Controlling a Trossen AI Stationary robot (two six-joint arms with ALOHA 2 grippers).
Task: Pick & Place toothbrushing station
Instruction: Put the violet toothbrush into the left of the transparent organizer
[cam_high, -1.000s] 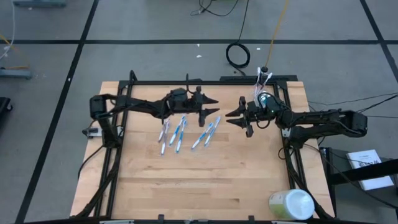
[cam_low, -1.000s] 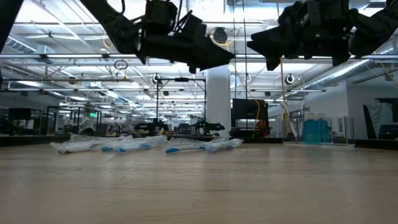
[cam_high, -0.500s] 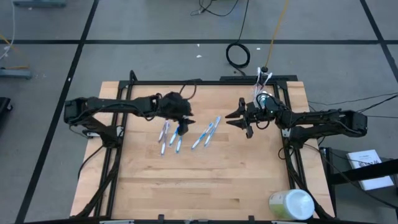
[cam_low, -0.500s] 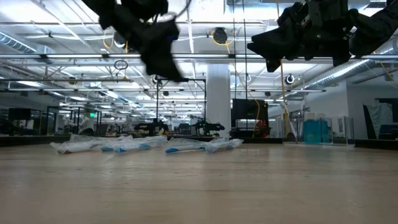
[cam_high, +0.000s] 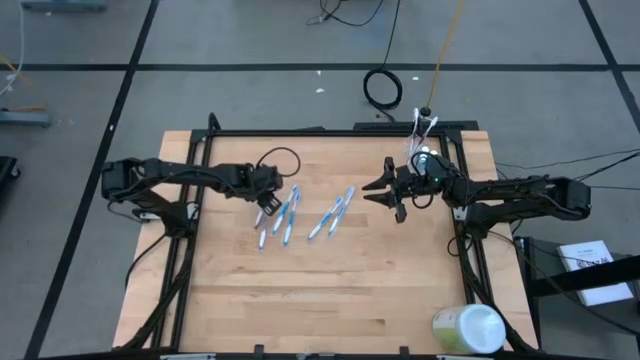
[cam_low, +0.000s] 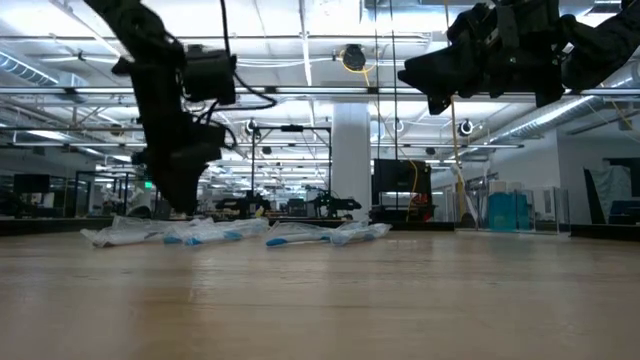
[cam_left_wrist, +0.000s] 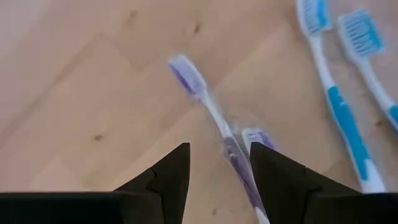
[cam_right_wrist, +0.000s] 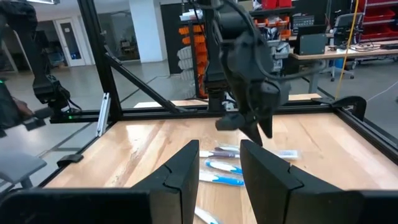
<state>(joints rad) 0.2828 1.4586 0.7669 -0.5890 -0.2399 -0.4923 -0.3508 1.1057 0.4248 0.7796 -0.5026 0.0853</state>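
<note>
- Wooden table (cam_high: 330, 300) carries a loose row of toothbrushes (cam_high: 290, 215) near its far half, each slim and pale with a blue or purple stripe; from table height they blur into a low, shiny line and I can't count them.
- Purple-bristled toothbrush (cam_left_wrist: 205, 102) runs between the left gripper (cam_left_wrist: 217, 171)'s two fingers in the left wrist view, its lower handle cut off by the picture edge; a second purple head (cam_left_wrist: 258, 138) peeks out beside one finger, mostly hidden.
- Left gripper's jaws stand apart over that brush, nothing pinched between them. Whether the fingertips touch the wood I cannot tell.
- Two blue-and-white brushes (cam_left_wrist: 336, 93) lie just beside, one handle cut off by the frame.
- Right gripper (cam_high: 390, 195) hangs above the table, well apart from the brushes, its fingers parted and holding nothing.
- Pale green-and-white round container (cam_high: 468, 330) sits at the table's near right corner.
</note>
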